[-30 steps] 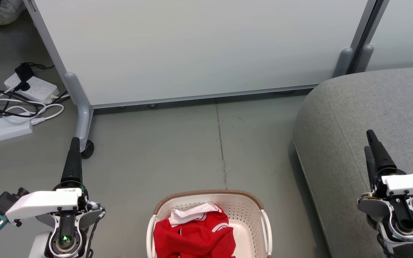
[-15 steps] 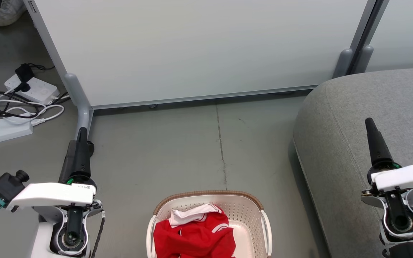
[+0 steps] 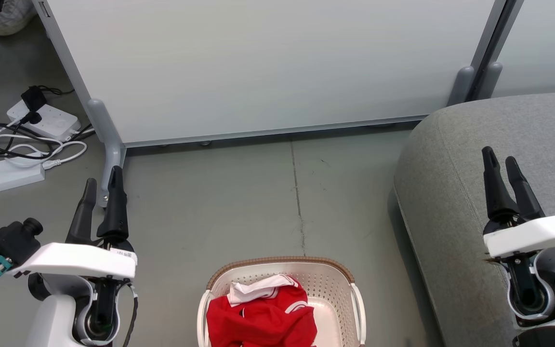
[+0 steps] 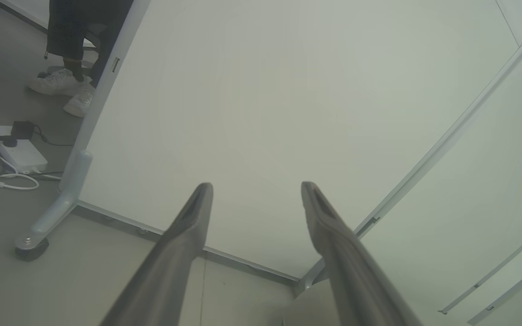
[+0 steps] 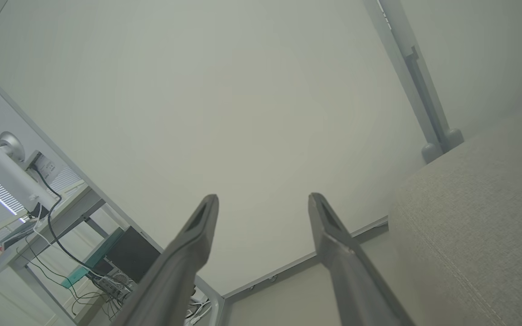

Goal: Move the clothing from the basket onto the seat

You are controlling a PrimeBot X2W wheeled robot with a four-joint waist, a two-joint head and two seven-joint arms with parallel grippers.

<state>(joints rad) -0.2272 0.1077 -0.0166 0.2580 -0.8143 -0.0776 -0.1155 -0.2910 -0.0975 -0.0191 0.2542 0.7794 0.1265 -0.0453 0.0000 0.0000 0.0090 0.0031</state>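
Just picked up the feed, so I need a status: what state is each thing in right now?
left tool: open, holding nothing.
right tool: open, holding nothing.
clothing: crumpled in a heap, inside the basket.
basket: upright, loaded.
seat: no clothing on the part in view.

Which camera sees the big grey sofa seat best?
The head view. The seat shows there with its rounded corner, its top and its side down to the floor. The right wrist view catches a closer piece of its top with the stitched seam. The left wrist view faces the white panel instead.
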